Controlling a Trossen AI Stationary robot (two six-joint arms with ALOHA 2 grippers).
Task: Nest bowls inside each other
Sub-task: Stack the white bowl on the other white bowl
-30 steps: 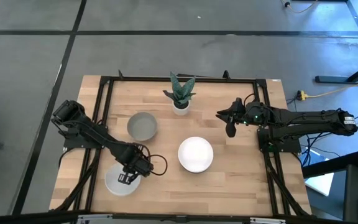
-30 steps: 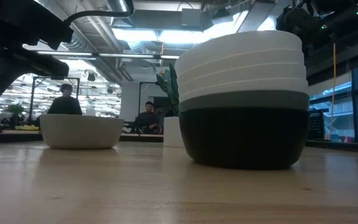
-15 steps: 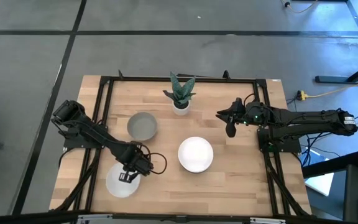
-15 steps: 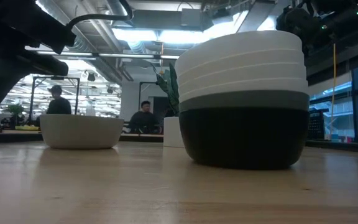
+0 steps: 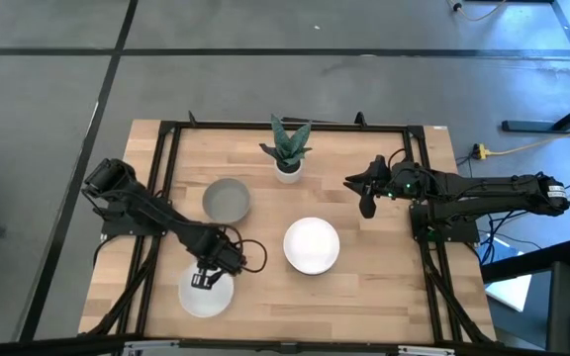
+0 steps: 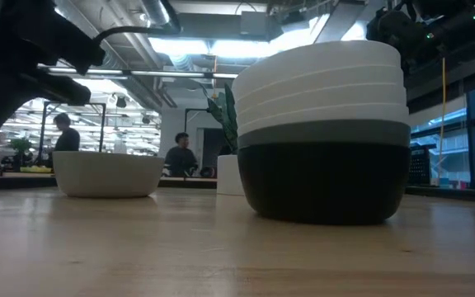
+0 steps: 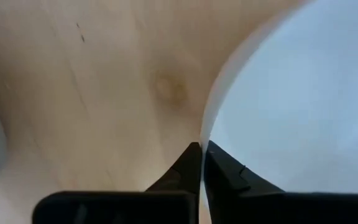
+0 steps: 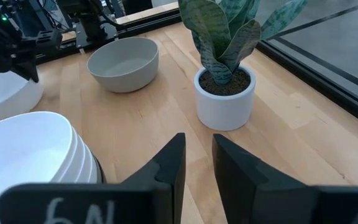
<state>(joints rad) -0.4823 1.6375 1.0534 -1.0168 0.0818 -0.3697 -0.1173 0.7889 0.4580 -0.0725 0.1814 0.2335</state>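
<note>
- We are seeing the left gripper (image 5: pixel 202 280) now pinching the white bowl's (image 5: pixel 206 295) rim, the bowl having slid rightward along the near-left table (image 5: pixel 384 287).
- The right gripper (image 5: pixel 361 185), fingers slightly apart, is waiting far right, unchanged.

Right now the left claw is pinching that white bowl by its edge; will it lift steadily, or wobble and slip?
Probably stiff: the white bowl's thin rim keeps its curve between the left gripper's shut fingers. It looks smooth, so it may slip. Held at one edge only, it will likely hang tilted.
</note>
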